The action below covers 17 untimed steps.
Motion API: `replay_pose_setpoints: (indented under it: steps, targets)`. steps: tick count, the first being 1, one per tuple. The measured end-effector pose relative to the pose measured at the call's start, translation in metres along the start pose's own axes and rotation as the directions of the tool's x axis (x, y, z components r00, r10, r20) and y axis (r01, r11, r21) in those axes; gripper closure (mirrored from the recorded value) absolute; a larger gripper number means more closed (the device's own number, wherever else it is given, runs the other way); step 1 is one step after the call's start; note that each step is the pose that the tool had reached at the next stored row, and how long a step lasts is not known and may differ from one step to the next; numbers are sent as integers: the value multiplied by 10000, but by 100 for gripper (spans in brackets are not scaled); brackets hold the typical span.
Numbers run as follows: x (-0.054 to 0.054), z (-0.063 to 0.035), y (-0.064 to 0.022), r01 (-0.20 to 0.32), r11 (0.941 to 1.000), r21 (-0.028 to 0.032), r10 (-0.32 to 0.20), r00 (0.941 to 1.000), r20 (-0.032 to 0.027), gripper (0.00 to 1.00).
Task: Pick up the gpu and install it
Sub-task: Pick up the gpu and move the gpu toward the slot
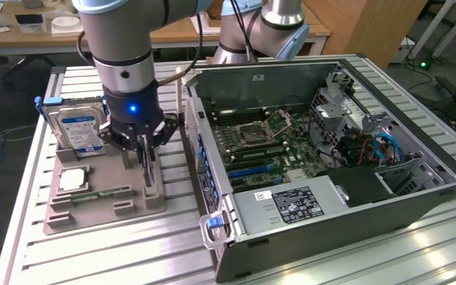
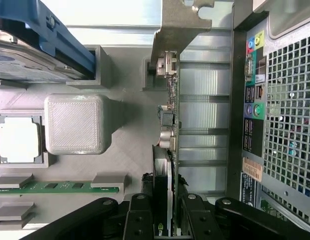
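- The hand is down over the grey holder on the bench, fingers pinching the gpu.
- The card stands on edge at the holder's side nearest the open computer case, grey bracket at its far end.
- Hard drive and memory stick sit in their slots.

The exterior camera looks steeply down on the desk, with the parts holder at the exterior view's left and the computer case at its right. The wrist camera peers close past the gripper along the gpu. Both views share the parts holder and the hard drive.
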<state>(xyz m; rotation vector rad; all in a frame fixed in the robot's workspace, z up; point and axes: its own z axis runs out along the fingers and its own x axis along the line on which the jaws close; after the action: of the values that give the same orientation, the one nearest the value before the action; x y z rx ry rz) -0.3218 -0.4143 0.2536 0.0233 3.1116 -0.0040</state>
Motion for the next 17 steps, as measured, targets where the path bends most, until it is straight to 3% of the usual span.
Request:
replay_pose_setpoints:
  steps: [17]
  targets:
    - [-4, -143, -7, -4, 9999, -144, 4, 10000, -1, 73]
